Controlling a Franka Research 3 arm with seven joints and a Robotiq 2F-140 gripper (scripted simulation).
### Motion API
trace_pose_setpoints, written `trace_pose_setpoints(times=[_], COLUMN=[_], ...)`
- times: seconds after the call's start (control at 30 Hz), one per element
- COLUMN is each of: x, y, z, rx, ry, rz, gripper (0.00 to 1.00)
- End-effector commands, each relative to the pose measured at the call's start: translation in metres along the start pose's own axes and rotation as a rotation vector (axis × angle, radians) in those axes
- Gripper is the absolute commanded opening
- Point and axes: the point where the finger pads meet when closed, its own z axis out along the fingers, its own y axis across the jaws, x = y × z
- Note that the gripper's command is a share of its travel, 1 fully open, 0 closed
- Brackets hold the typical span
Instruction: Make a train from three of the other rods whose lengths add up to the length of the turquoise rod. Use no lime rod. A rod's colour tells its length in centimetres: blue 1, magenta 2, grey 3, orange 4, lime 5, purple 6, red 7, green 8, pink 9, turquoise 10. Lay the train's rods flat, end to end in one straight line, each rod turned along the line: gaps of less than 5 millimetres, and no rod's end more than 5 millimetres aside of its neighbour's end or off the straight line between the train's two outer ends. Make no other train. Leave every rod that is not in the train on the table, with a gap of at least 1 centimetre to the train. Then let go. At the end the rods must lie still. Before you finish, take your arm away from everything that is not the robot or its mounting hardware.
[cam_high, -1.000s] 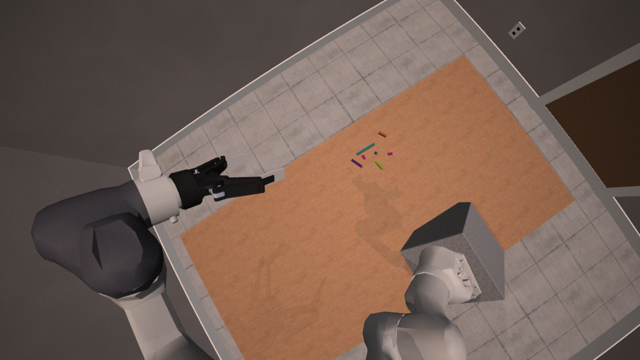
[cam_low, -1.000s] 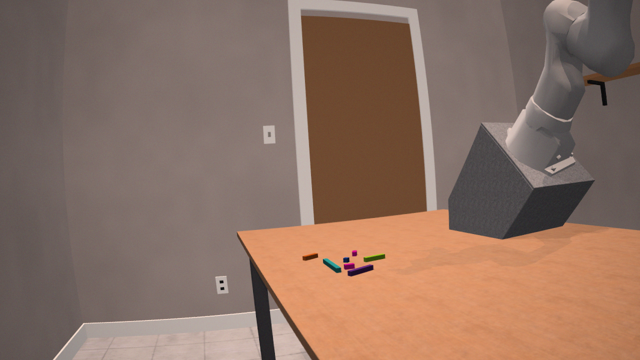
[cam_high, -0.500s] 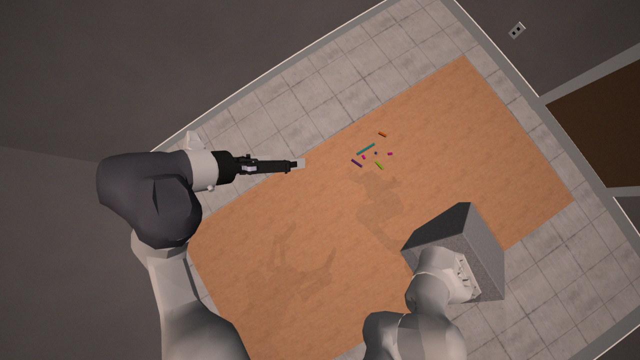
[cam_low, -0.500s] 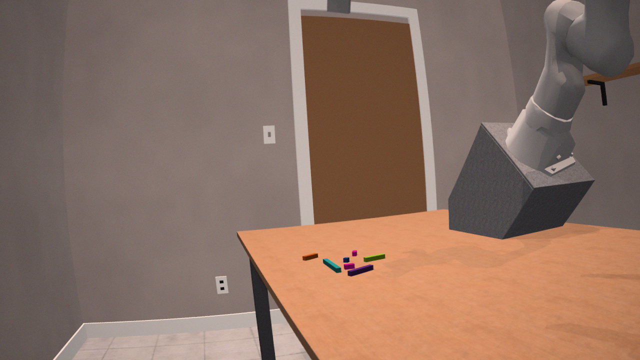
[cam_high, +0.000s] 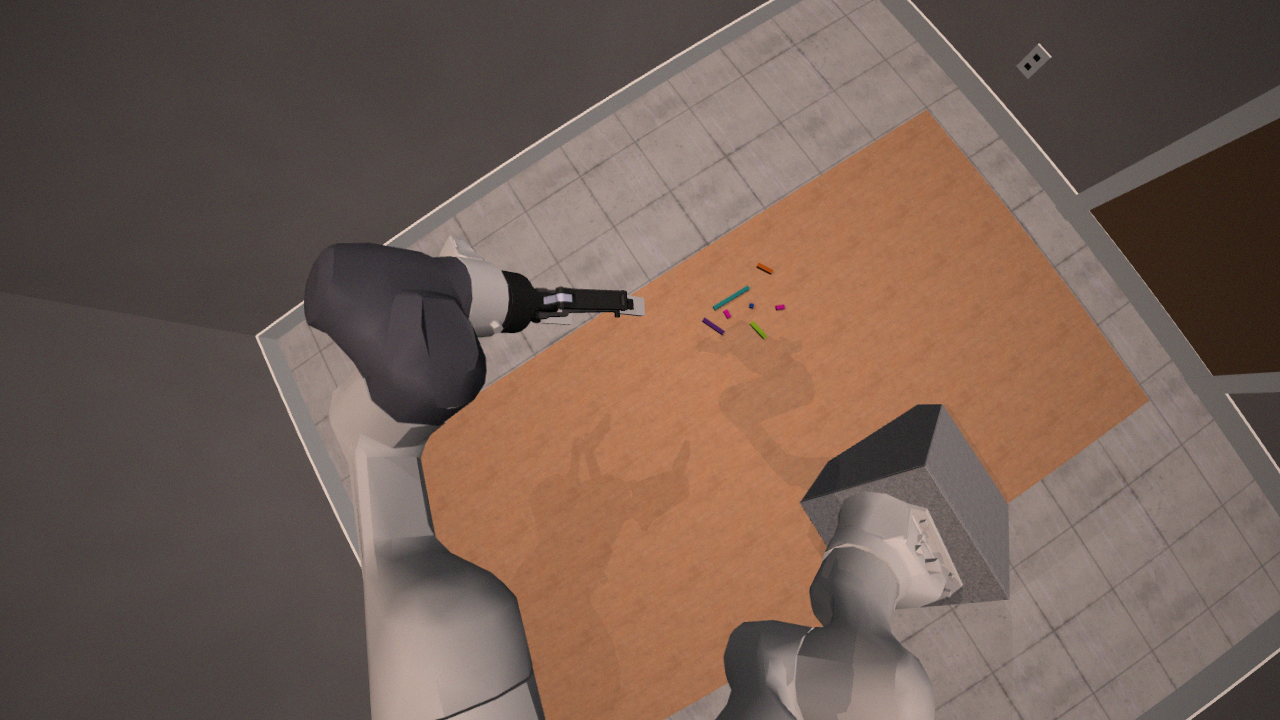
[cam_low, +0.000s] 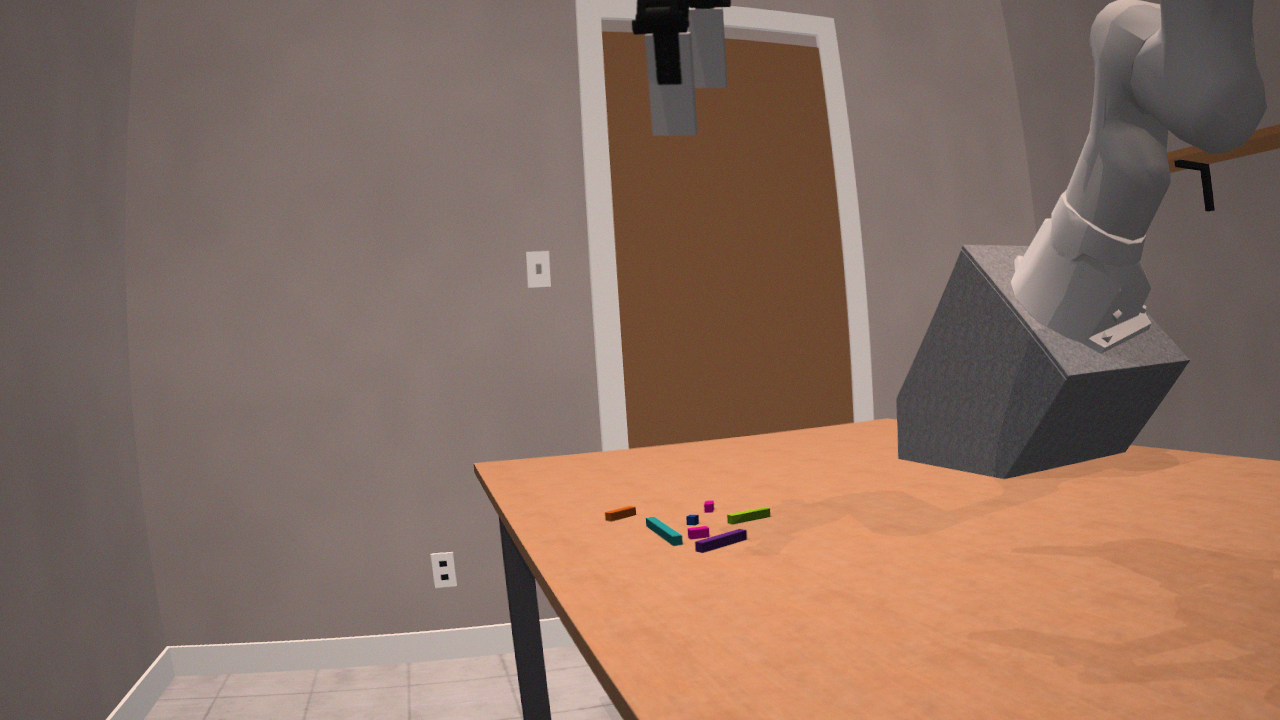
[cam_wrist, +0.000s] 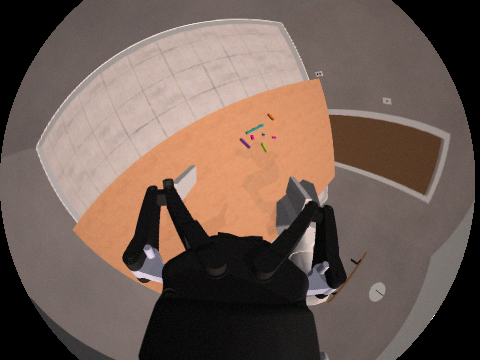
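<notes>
I see a wooden table on a dark metal leg, standing over a floor of pale grey tiles edged with a white baseboard. A brown door in a white frame fills the wall behind the table. A light switch sits on the wall left of the door, and a power outlet lower down near the floor. At the far right a wooden shelf rests on a black bracket.
</notes>
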Motion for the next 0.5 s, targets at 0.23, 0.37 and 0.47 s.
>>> trace_pose_setpoints(times=[0.23, 0.37, 0.47], x=[0.014, 0.02, 0.022], y=[-0.002, 0.002, 0.005], z=[0.042, 0.074, 0.089], rx=[0.092, 0.144, 0.169], ry=[-0.033, -0.06, -0.07], rz=[-0.208, -0.262, -0.286], gripper=[1.0, 1.0, 1.0])
